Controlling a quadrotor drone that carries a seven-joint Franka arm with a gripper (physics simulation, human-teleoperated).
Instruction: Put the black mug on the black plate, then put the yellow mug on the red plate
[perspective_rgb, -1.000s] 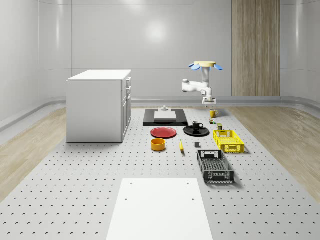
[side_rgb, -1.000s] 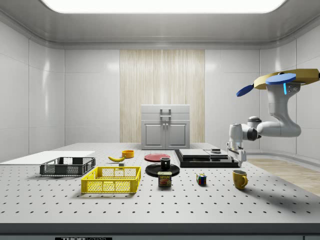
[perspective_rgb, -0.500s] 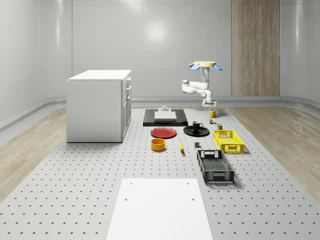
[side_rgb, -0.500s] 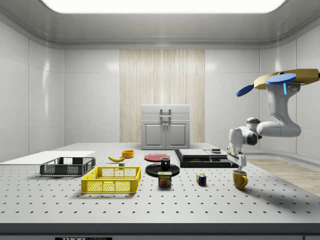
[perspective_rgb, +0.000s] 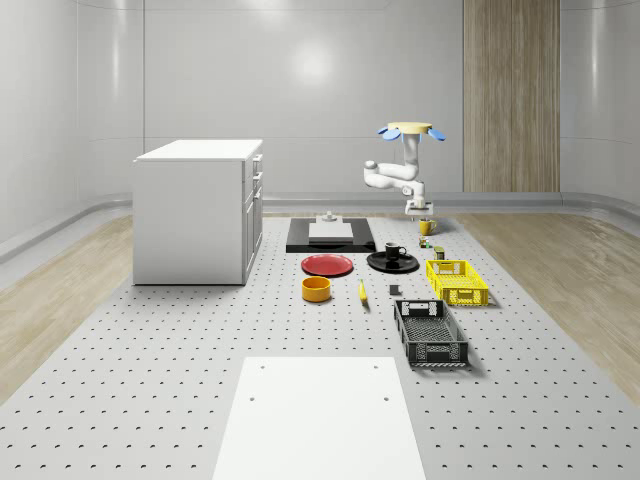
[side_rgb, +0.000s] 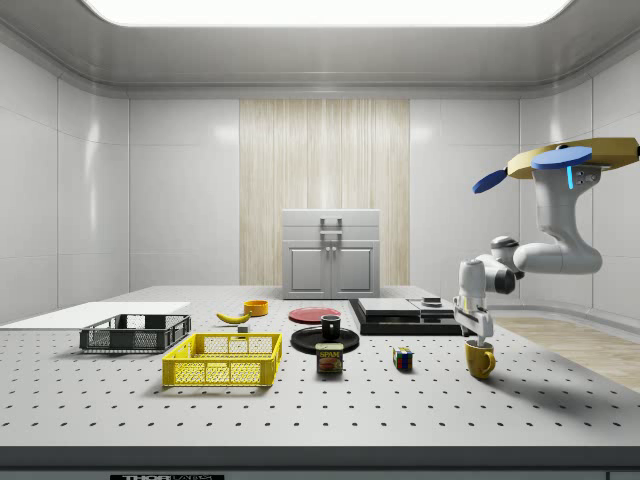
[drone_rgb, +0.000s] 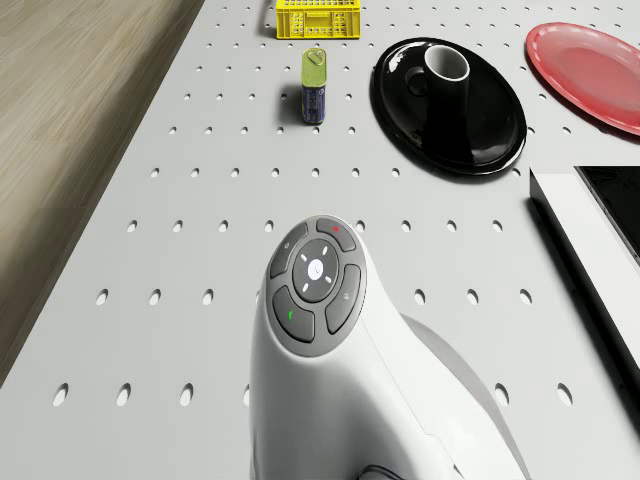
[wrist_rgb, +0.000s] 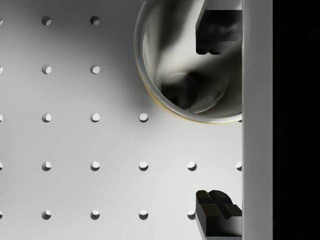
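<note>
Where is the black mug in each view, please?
Whole-scene view: black mug on the black plate, right of the red plate.
Side view: mug on the plate, behind the can.
Drone view: mug on the plate.
Wrist view: not there.
Shared landmark: the black plate.

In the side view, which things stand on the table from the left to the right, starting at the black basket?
black basket → yellow basket → black mug on the black plate → colour cube → yellow mug, with the gripper above it.
</note>
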